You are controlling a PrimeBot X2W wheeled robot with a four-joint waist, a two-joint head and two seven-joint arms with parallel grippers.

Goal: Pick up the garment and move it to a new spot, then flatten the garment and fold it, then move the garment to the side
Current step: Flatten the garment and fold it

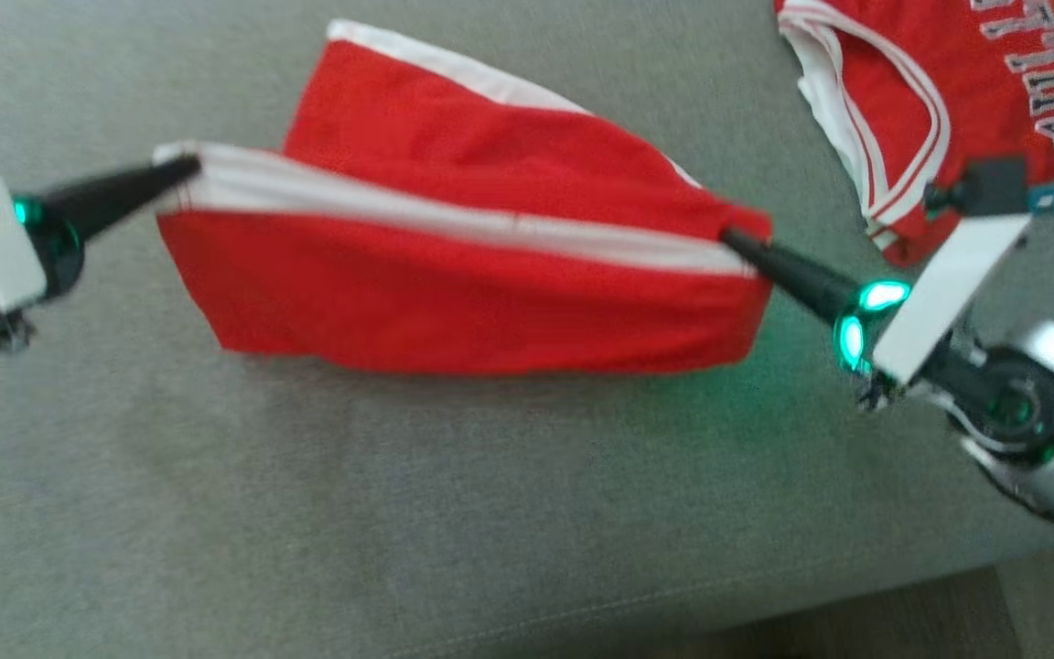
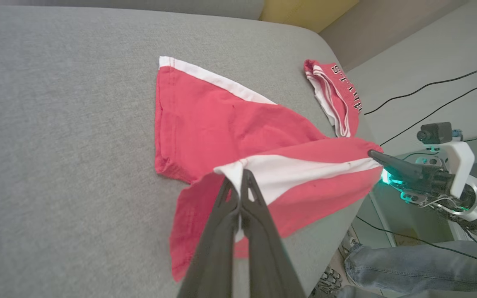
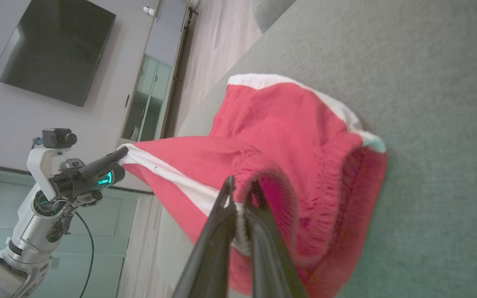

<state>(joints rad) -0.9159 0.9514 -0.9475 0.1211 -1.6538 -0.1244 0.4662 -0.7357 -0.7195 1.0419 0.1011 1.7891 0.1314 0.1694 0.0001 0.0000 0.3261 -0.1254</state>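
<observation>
Red shorts with white side stripes (image 1: 454, 265) hang stretched between my two grippers above the grey cushion, one leg still trailing on it at the back. My left gripper (image 1: 187, 169) is shut on the hem end at the white stripe; its own wrist view has the shorts (image 2: 222, 124) pinched at the gripper (image 2: 238, 176). At the other end my right gripper (image 1: 736, 240) is shut on the elastic waistband, and the right wrist view shows the shorts (image 3: 288, 136) bunched around that gripper (image 3: 240, 188).
A folded red jersey with white trim and grey letters (image 1: 948, 82) lies at the cushion's back right corner. The grey cushion's (image 1: 490, 513) front edge runs along the bottom of the head view. A person's jeans leg (image 2: 408, 265) and cables (image 2: 429, 89) are beside the sofa.
</observation>
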